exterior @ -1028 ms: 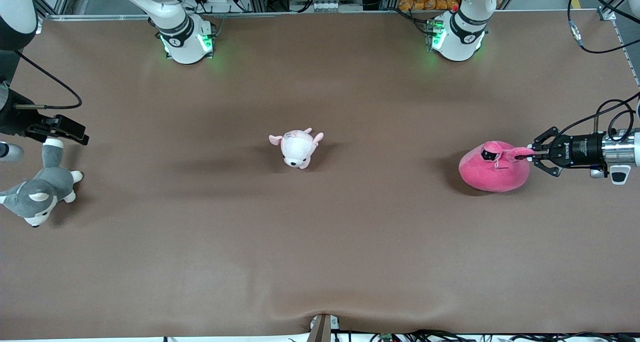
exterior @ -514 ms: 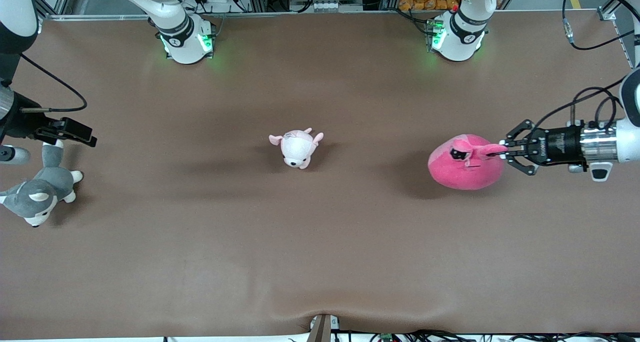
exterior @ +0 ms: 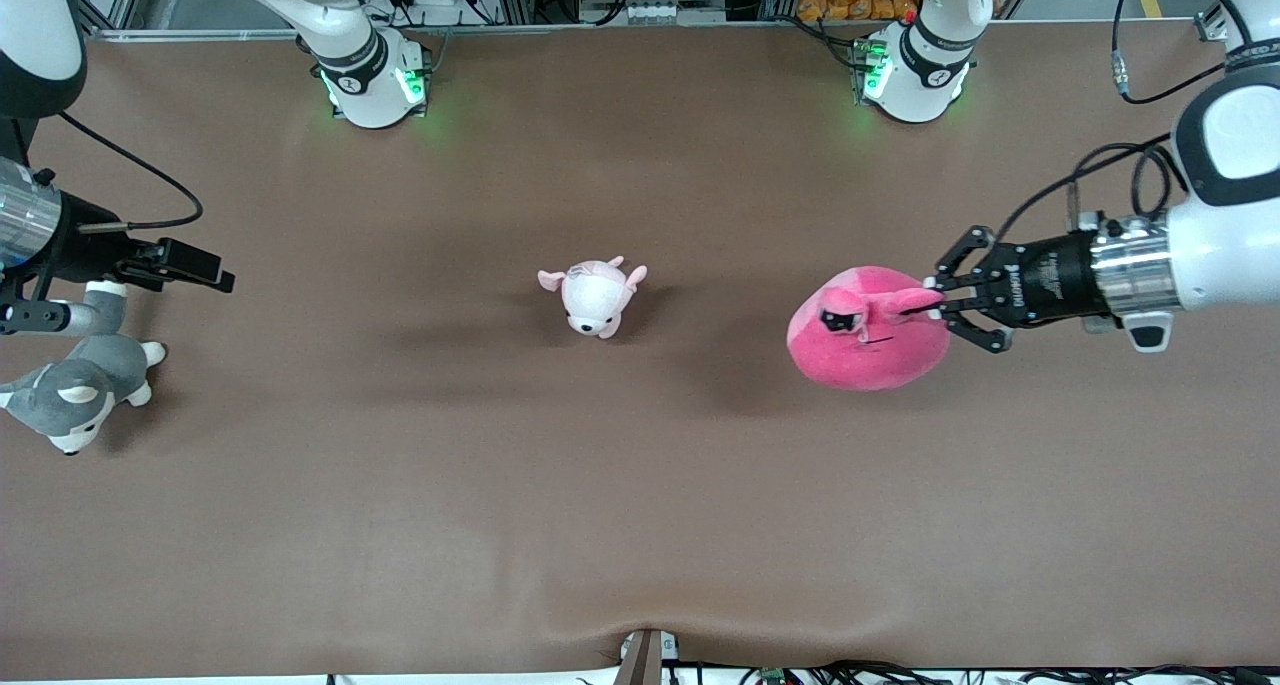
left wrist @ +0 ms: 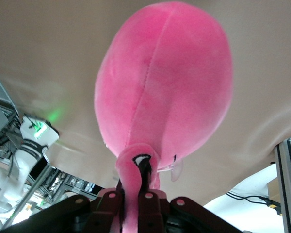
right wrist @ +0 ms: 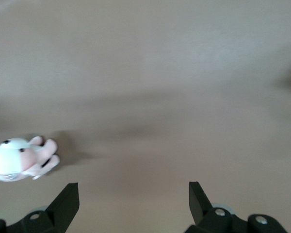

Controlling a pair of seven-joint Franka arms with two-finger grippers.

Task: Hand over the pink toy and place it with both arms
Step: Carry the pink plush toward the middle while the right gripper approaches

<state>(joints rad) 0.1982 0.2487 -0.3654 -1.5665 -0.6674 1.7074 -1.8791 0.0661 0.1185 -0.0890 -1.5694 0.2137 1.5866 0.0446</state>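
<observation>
Hanging from one floppy ear, the pink toy [exterior: 866, 333] is a large round hot-pink plush blob with black half-lidded eyes, and in the left wrist view we see its smooth body with a seam that runs along the middle [left wrist: 165, 92]. We take the small pale pink-and-white plush animal [exterior: 595, 298] as our landmark; it lies on the brown desk [exterior: 640, 485] about in the middle.

Compared with one second ago, the pink toy has travelled from the left arm's end of the desk toward the pale plush animal, and its shadow now falls on the desk between the two. The left hand [exterior: 938, 305] has come with it, and more of the white left arm is now visible. The right hand [exterior: 205, 270] has also moved a little toward the pale plush animal. The grey-and-white plush husky [exterior: 75, 385] lies where it was, at the right arm's end of the desk.

The left hand is closed tightly on the ear of the pink toy, and the round body hangs just off its fingertips, on the side of the pale plush animal. The right hand has its fingers spread wide and holds nothing; it hovers over the desk just beside the husky, well apart from the pink toy.
</observation>
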